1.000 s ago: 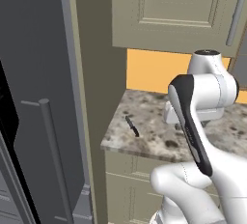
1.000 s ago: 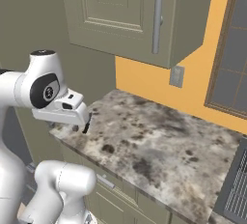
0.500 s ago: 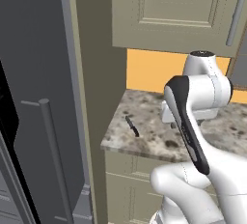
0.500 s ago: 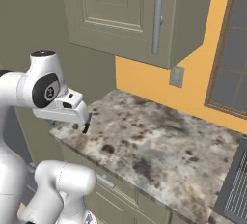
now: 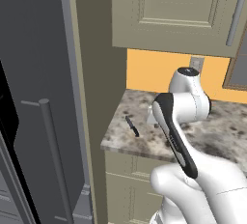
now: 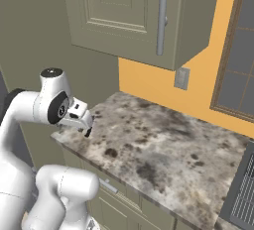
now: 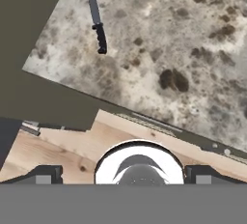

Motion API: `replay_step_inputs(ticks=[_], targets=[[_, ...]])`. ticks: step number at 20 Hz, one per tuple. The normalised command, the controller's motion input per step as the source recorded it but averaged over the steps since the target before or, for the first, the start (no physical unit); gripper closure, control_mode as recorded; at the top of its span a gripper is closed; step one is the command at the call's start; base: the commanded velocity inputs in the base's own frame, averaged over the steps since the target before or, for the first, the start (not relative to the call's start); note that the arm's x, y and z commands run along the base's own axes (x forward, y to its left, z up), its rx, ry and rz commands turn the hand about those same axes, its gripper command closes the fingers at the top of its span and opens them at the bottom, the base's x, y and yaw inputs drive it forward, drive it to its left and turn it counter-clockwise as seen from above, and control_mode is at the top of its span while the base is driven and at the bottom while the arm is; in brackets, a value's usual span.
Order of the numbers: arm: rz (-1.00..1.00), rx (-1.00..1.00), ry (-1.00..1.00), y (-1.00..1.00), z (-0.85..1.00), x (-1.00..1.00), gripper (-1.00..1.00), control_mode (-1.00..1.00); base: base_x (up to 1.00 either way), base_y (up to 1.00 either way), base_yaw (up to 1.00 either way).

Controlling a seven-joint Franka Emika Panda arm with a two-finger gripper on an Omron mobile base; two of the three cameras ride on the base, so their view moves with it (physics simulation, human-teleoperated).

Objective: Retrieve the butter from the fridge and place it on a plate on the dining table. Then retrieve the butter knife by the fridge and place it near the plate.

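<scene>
We are by the fridge [image 5: 38, 97], and our gripper [image 6: 87, 126] hangs over the stone counter [image 6: 163, 149] with its two fingers spread wide and nothing between them. The butter knife [image 5: 132, 126] lies flat on the counter near the front edge, close to the tall wall beside the fridge. From the hand view the butter knife [image 7: 97, 22] is far up and to one side, so we are not over it. We think this could go wrong: the knife is thin and lies flat, so our fingers might slide off it. It is near the edge too, so a bump could push it off. The nearby wall could get in our way.
</scene>
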Motion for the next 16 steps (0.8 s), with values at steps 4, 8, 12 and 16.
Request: replay_step_inputs(ticks=[4,8,12,16], targets=[[0.00,0.00,-0.01,0.07,-0.39,0.72,-1.00,-1.00,0.00,0.00,0.00],[0.00,-0.01,0.00,0.07,-0.36,0.75,-1.00,-1.00,0.00,0.00,0.00],[0.03,0.00,0.00,0.01,-0.39,0.78,-1.00,-1.00,0.00,0.00,0.00],[0.11,0.00,0.00,0.09,-0.34,0.69,-1.00,-1.00,0.00,0.00,0.00]])
